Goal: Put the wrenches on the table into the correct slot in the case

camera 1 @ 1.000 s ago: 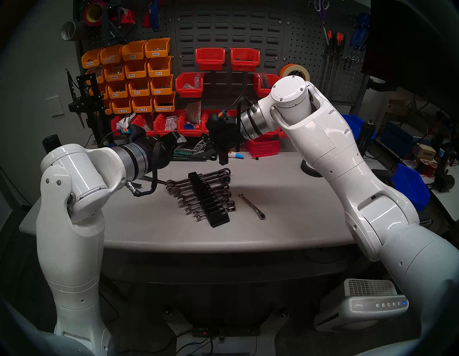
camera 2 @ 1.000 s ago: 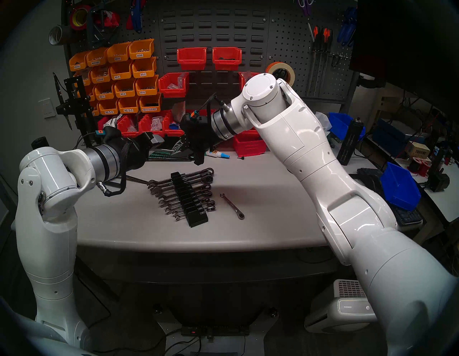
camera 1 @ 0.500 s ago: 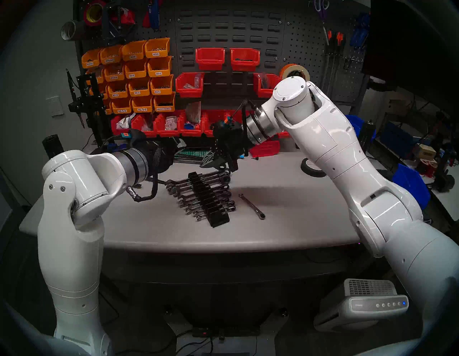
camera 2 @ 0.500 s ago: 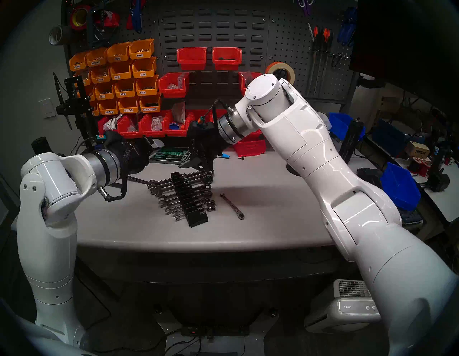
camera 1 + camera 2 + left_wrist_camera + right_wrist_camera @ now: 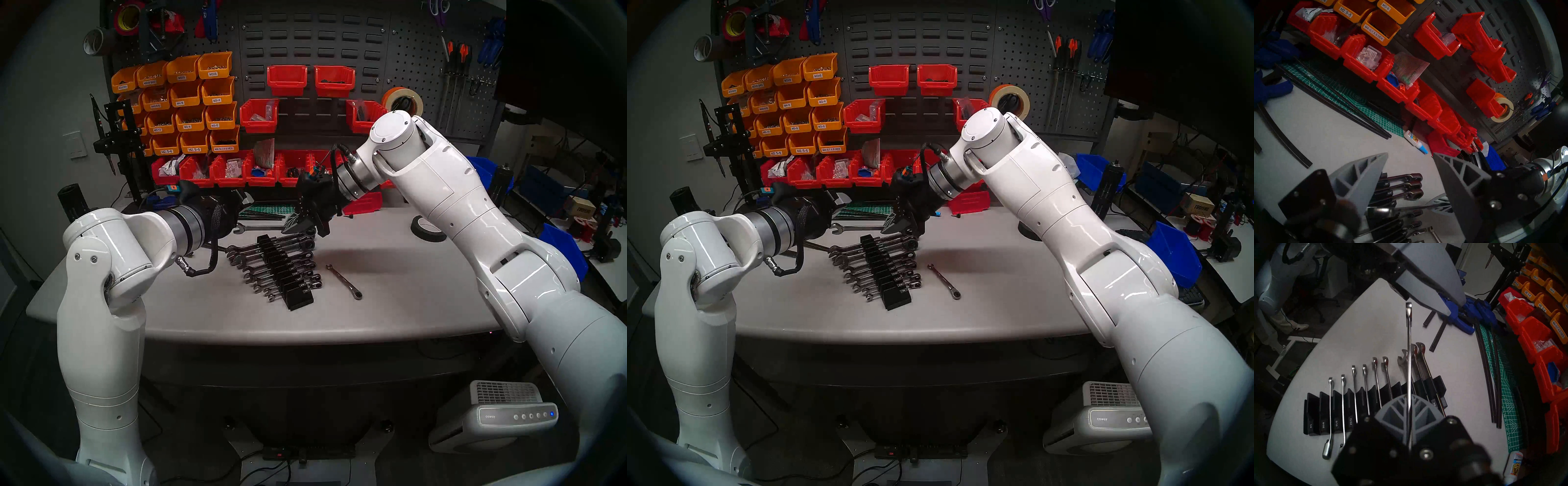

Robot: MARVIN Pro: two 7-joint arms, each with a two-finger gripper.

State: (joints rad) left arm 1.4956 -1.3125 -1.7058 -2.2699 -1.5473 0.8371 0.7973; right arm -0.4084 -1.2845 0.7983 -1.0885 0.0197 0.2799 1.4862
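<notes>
Black stepped case (image 5: pixel 284 269) bearing small white size labels; shiny chrome wrenches (image 5: pixel 344 281); light-grey table (image 5: pixel 390 292); far wall bins (image 5: pixel 190 101) orange (left) and red bins (image 5: pixel 286 79); green cutting mat (image 5: pixel 1342 95), white-gridded.

Right gripper (image 5: pixel 300 226) clamped tight, angled down; left gripper (image 5: pixel 1410 171) spread, nearly level.

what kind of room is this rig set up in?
Looks like a workshop or lab bench: a pegboard wall hung with hand tools, labelled orange parts bins of screws, red bins, and a grey worktop carrying a black wrench rack.
</notes>
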